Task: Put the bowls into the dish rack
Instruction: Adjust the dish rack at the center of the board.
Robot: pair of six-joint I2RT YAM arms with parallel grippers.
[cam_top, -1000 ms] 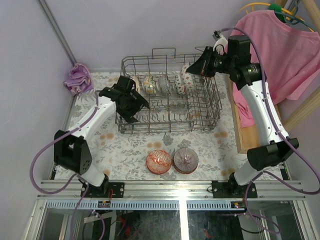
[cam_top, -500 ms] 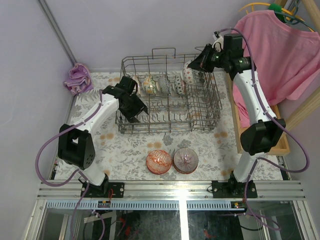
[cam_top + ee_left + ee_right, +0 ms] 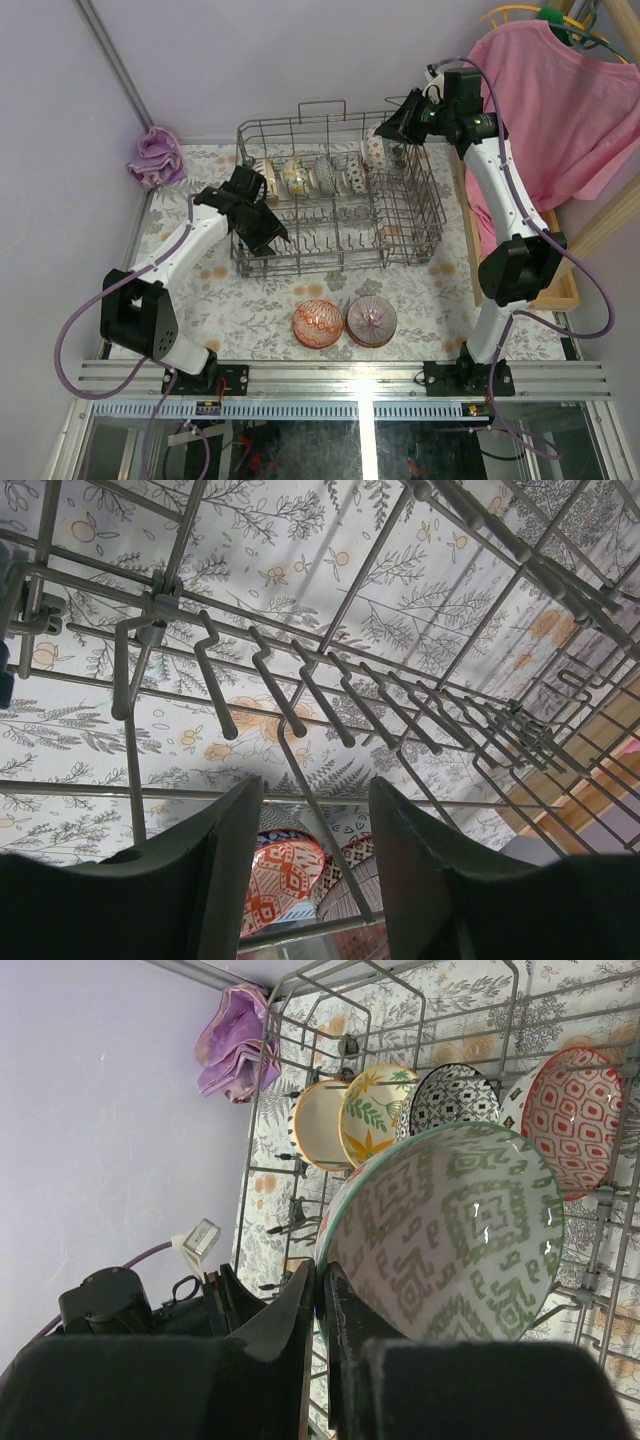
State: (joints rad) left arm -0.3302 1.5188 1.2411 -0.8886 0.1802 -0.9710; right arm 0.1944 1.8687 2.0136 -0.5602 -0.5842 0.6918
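Above the floral tablecloth [image 3: 270,315], the right gripper [image 3: 320,1295] is pinching a green bowl [image 3: 450,1230], which is needing an upright slot in the dish rack [image 3: 425,215]. The left gripper [image 3: 315,845] is hanging half-open astride a rack wire.

Grey wire dish rack [image 3: 330,262], patterned bowls.
Inside it: an orange-rimmed bowl [image 3: 318,1125], cream within; a leaf bowl [image 3: 378,1110], green and orange sprigs on cream; a dotted bowl [image 3: 455,1095], black on white; a lattice bowl [image 3: 570,1120], red on white. At its far right corner, a green-patterned bowl [image 3: 450,1230], geometric green on cream. In front, a red-orange bowl [image 3: 318,323] and a maroon bowl [image 3: 371,320]. Beneath, a tablecloth [image 3: 270,300], white with grey foliage and orange fruit. Left of it a purple cloth [image 3: 155,158], right a pink shirt [image 3: 560,100].
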